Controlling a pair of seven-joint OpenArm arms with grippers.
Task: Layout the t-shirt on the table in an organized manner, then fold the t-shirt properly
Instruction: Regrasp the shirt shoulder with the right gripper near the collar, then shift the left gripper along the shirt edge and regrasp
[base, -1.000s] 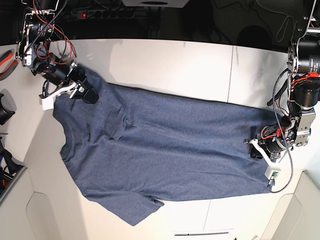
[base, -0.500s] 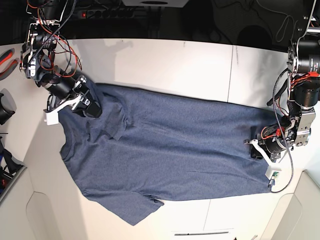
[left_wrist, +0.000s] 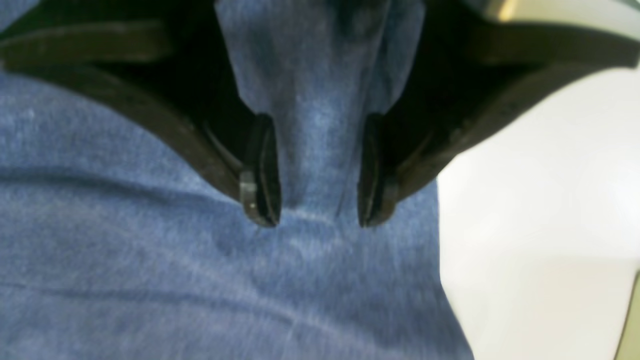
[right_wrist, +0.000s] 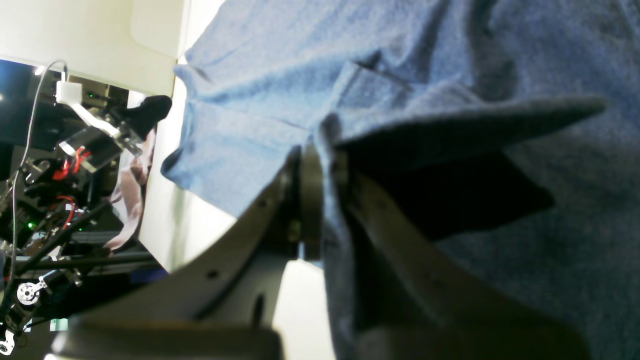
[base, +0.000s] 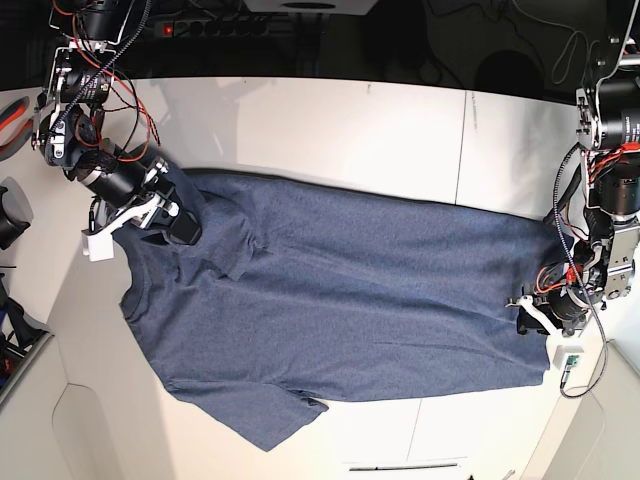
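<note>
Since a second ago our left gripper (left_wrist: 310, 200) has let its jaws part over the hem while our right gripper (right_wrist: 320, 165) pinches the sleeve of the soft, limp t-shirt (base: 340, 300), spread on the table (base: 330, 130) between them, best gripped at edges.

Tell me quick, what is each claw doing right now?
Left gripper: jaws open, straddling a ridge of the t-shirt near its edge.
Right gripper: jaws shut on a fold of the t-shirt.
</note>
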